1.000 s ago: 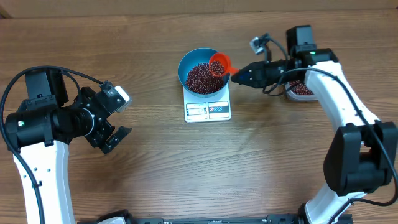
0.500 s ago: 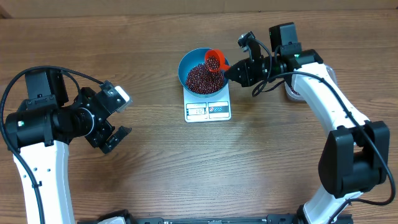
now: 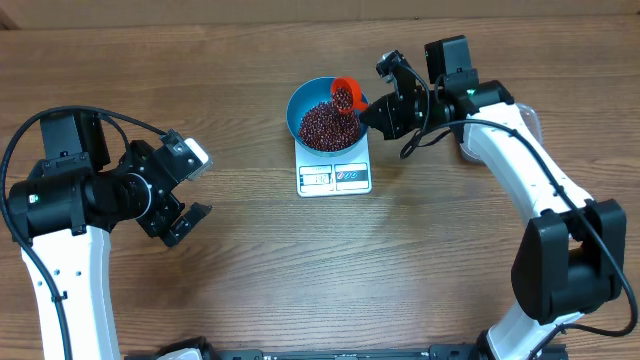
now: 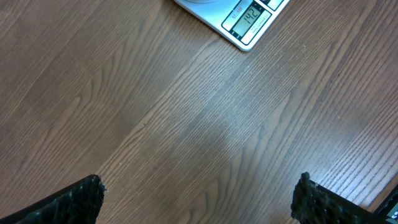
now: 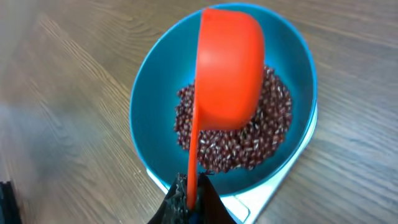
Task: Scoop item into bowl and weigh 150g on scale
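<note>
Some beans [image 3: 320, 128]: trickle slowly from scoop [image 3: 343, 96], bowl's [image 3: 296, 105] one o'clock.
Right end effector [image 5: 186, 199]: clamped on scoop.
Left end effector [image 4: 199, 208]: apart.

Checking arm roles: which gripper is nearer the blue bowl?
Right. The right gripper holds the scoop over the bowl; the left gripper hangs open far off to the side.

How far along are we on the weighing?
Done: bowl sits on the scale with a heap of beans in it. In hand: right gripper holds the scoop tipped over the bowl. To do: the display seems to read 142, so a small top-up remains. Left gripper open, idle.
</note>
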Available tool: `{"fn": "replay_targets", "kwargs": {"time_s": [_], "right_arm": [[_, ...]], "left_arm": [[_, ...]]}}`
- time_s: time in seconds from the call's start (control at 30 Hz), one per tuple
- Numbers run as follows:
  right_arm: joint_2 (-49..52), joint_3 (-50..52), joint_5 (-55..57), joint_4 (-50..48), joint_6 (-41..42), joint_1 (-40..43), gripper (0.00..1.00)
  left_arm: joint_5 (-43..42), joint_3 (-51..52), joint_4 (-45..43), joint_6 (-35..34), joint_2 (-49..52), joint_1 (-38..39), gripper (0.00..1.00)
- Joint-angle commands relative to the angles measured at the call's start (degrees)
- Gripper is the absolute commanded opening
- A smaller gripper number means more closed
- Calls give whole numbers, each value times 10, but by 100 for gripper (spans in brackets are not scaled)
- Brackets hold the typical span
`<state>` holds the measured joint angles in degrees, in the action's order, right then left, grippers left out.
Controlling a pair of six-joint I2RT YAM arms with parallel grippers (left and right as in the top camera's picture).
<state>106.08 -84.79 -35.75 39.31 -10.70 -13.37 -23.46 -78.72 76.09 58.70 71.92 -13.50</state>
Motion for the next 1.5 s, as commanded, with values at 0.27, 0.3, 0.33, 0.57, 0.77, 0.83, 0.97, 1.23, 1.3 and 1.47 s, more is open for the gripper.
{"fn": "replay_targets", "kwargs": {"time_s": [0.27,0.3,0.33,0.57,0.77,0.83,0.97,1.23,1.3,1.47], "right_arm": [[-41,-10,3,-34,0,-11,4],[-41,-10,19,-32,0,-12,4],[-42,-11,29,-27,0,-11,4],[-44,-11,-27,-42,2,-11,4],[-43,-11,-29,-38,1,-13,4],[-43,-11,37,-41,0,-13,4],[-44,-11,-14,-35,16,-13,4],[-43,-11,34,-31,-13,-17,4],[-46,-11,28,-19,-13,-17,4],[-42,-11,49,-15,-11,-17,4]], "left_arm": [[3,-1,2,20,1,0,100],[3,-1,2,20,1,0,100],[3,-1,2,20,1,0,100],[3,-1,1,20,1,0,99],[3,-1,2,20,1,0,100],[3,-1,1,20,1,0,100],[3,-1,2,20,1,0,100],[3,-1,2,20,1,0,99],[3,-1,2,20,1,0,100],[3,-1,1,20,1,0,99]]}}
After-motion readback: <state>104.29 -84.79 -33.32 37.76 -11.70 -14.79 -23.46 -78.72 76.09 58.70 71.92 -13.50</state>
